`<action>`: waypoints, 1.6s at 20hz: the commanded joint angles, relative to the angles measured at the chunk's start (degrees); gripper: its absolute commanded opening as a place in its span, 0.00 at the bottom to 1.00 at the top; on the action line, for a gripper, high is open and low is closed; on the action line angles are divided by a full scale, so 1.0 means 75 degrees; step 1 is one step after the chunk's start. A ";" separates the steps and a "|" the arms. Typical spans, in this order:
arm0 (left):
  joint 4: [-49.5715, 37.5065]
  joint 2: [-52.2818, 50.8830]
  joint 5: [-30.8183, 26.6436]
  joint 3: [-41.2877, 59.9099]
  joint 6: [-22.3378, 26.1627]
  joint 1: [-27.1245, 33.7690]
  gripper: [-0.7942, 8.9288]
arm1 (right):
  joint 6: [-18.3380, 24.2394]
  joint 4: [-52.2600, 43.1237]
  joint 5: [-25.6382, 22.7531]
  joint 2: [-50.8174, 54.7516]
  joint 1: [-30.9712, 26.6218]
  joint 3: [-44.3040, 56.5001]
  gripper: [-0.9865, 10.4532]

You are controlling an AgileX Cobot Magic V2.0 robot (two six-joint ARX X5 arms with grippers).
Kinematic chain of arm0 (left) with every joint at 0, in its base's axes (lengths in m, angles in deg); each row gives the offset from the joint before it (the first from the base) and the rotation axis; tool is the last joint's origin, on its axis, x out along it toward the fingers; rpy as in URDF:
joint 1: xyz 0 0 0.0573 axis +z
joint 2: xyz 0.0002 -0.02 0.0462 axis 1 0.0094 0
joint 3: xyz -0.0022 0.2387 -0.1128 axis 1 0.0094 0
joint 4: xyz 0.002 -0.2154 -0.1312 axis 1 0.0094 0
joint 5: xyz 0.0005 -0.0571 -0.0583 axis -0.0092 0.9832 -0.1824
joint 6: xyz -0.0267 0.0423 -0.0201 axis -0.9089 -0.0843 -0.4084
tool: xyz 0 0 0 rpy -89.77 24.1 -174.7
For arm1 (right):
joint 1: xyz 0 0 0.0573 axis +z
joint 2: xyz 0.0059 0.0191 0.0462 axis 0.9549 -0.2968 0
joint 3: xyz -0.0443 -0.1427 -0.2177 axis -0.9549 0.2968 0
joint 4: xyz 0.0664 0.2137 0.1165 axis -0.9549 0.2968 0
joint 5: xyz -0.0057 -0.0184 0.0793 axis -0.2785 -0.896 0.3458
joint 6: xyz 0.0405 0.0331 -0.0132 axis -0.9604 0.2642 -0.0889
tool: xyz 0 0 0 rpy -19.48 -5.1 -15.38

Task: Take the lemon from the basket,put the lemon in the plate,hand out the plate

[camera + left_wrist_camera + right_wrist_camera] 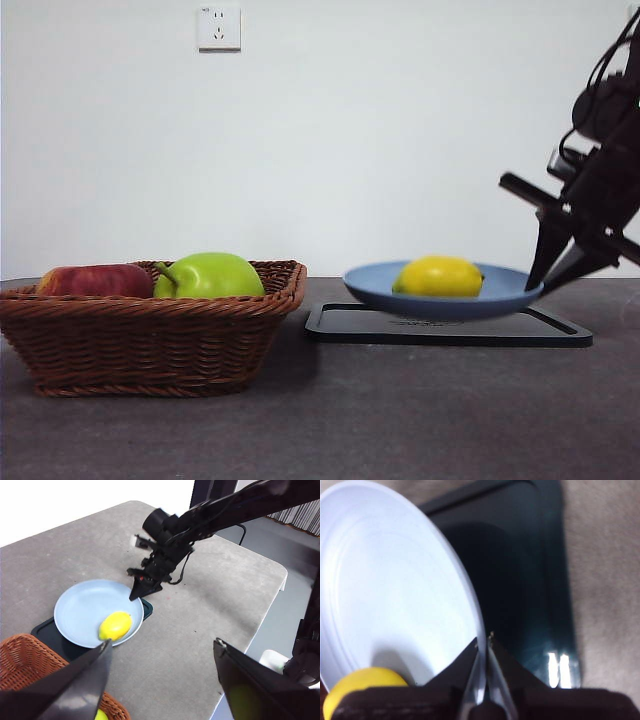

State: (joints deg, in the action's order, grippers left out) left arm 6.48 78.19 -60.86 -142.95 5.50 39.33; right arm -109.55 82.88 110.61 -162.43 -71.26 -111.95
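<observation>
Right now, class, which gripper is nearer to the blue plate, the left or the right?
The right. The right gripper is shut on the rim of the plate, which carries the lemon. The left gripper is open, off to the side, above the basket.

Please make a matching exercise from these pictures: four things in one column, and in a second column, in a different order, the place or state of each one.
Things:
1. lemon
2. plate
3. green apple
4. left gripper

Places or states:
A. in the basket, beside the red apple
B. open, holding nothing
C. lying in the plate
D. raised above the black tray, its rim clamped by the right gripper

Pairs: 1-C, 2-D, 3-A, 4-B
</observation>
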 commanded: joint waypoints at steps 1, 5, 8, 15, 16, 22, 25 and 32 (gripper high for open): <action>-0.0064 0.0052 -0.0020 -0.0134 -0.0052 -0.0052 0.44 | -0.0099 -0.0119 0.0050 -0.0300 -0.0006 -0.0172 0.09; -0.0064 0.0093 -0.0020 -0.0134 -0.0073 -0.0052 0.44 | 0.0038 -0.0073 -0.0143 -0.0408 0.0009 -0.0172 0.12; -0.0064 0.0090 -0.0035 -0.0134 -0.0076 -0.0052 0.44 | 0.0085 -0.0154 -0.0134 -0.0408 0.0009 -0.0172 0.24; -0.0079 0.0096 -0.0662 -0.0134 -0.0012 -0.0052 0.44 | 0.0679 0.0038 -0.0079 0.0318 -0.0096 -0.0172 0.30; -0.0085 0.0117 -0.0842 -0.0134 0.0003 -0.0052 0.44 | 0.0778 0.0154 -0.0090 0.0557 -0.0096 -0.0172 0.30; -0.0096 0.0766 -0.2457 -0.0134 0.0819 -0.0026 0.44 | 0.1644 0.1652 -0.0122 0.2530 -0.0079 -0.0172 0.27; -0.0134 0.1309 -0.2620 -0.0134 0.1288 0.0245 0.32 | 0.2127 0.2527 -0.0119 0.3582 0.0090 -0.0169 0.17; -0.0044 0.1606 -0.2203 -0.0128 0.1670 0.1437 0.09 | 0.2681 0.3287 -0.0615 0.5625 0.1014 -0.0146 0.09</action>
State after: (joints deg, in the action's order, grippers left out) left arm 6.48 90.11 -77.64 -142.95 17.30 50.68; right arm -90.18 107.97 106.10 -119.55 -63.61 -112.17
